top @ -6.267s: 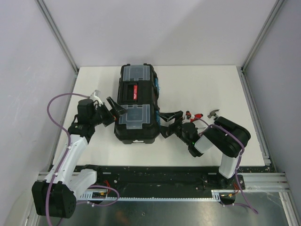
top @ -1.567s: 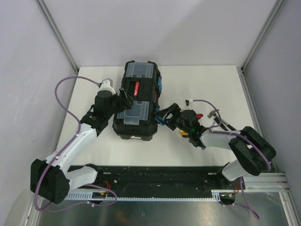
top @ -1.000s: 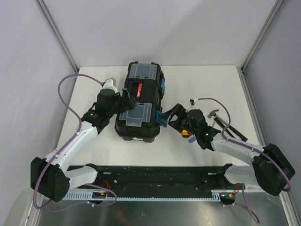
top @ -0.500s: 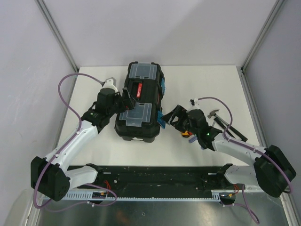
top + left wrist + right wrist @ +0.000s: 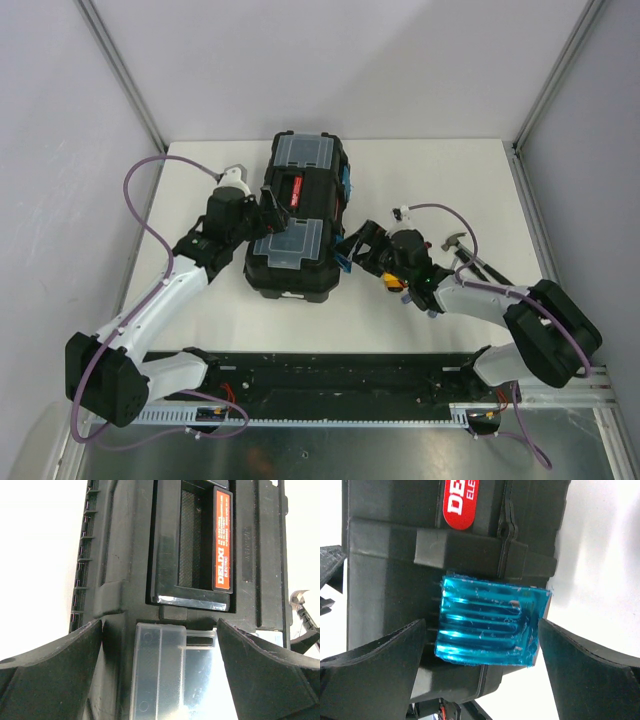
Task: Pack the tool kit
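Note:
The black toolbox (image 5: 300,215) lies closed on the white table, with two clear lid compartments and a red-marked handle (image 5: 222,537). My left gripper (image 5: 270,218) is open over the lid. Its fingers straddle the near clear compartment (image 5: 170,670) without gripping it. My right gripper (image 5: 350,250) is open at the toolbox's right side. Its fingers stand either side of the near blue latch (image 5: 487,627), which sticks out from the box wall. A second blue latch (image 5: 347,183) shows farther back. A yellow and black tape measure peeks out under my right wrist. Red and blue handles are partly hidden.
A hammer (image 5: 455,242) and dark pliers (image 5: 490,272) lie on the table to the right of my right arm. Grey walls with metal frame posts enclose the table. The black rail (image 5: 330,370) runs along the near edge.
My right gripper has edged left toward the toolbox's near blue latch, and its elbow has swung inward. The left arm and the toolbox have held still over the last second.

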